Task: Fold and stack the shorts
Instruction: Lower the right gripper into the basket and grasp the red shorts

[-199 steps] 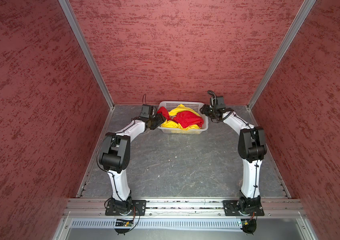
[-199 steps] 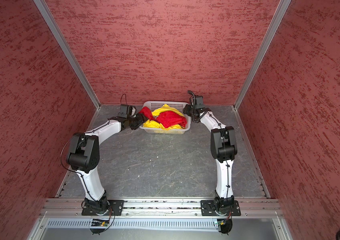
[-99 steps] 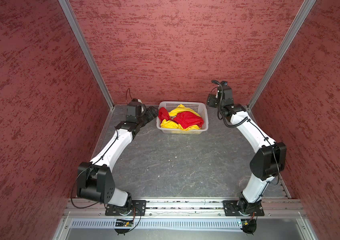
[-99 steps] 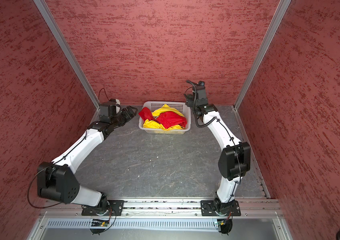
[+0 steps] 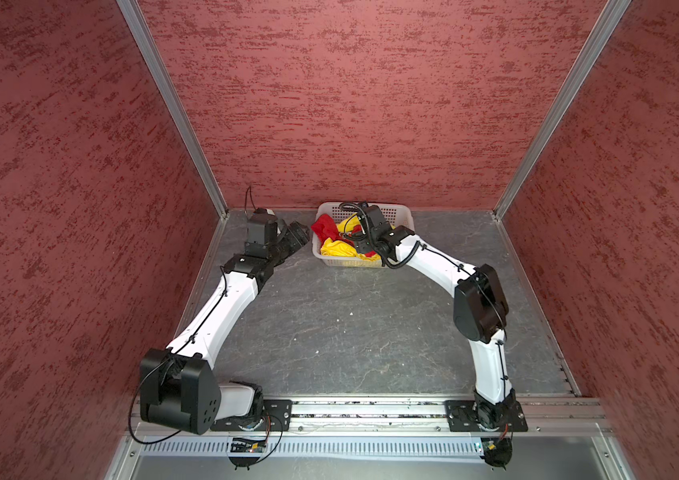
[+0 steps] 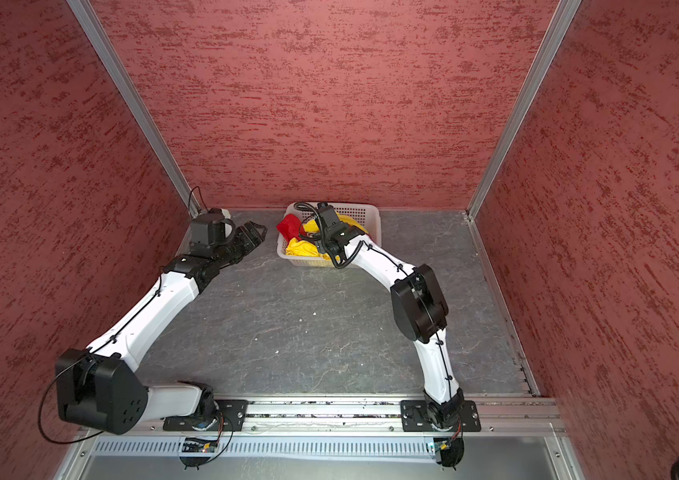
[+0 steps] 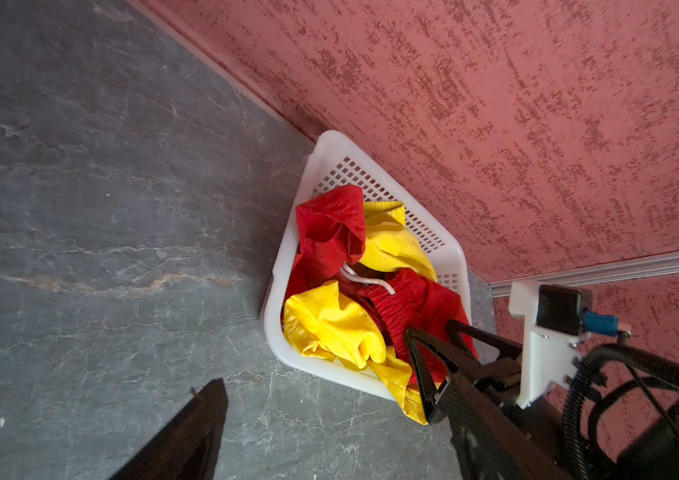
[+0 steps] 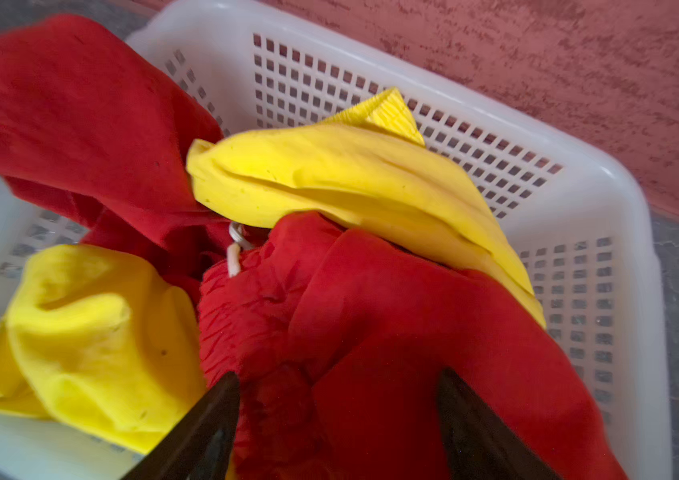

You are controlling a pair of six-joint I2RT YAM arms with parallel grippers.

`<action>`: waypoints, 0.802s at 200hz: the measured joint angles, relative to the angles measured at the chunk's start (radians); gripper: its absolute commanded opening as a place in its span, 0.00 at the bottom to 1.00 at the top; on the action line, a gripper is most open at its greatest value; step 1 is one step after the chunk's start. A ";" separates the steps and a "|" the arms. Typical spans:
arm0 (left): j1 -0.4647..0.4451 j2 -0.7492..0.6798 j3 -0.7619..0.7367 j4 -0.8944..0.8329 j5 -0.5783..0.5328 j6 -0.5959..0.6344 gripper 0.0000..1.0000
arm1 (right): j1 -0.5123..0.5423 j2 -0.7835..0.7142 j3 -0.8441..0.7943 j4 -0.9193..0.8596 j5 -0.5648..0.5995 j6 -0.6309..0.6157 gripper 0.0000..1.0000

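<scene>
Red shorts (image 8: 392, 332) and yellow shorts (image 8: 329, 174) lie tangled in the white basket (image 5: 340, 262), upper centre in both top views, against the back wall (image 5: 350, 124). The right gripper (image 8: 335, 378) straddles red fabric, jaws apart. The left gripper (image 6: 252, 232), likewise spread, hangs just left of the rim over grey tabletop (image 5: 350, 324).

No legible text, label, brand, number or sign in any view. Red shorts (image 7: 329, 232), yellow shorts (image 7: 329, 328), white perforated basket (image 7: 329, 145): no readable marking.
</scene>
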 measured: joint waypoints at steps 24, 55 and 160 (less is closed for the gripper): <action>-0.010 0.000 -0.017 -0.007 0.003 -0.006 0.83 | -0.006 0.041 0.053 -0.014 0.000 0.000 0.67; -0.021 0.011 -0.025 -0.008 0.007 -0.016 0.82 | -0.016 0.052 0.088 -0.019 -0.029 0.008 0.20; -0.027 0.136 -0.027 -0.001 0.022 -0.013 0.81 | -0.109 0.040 0.122 -0.079 -0.143 0.057 0.61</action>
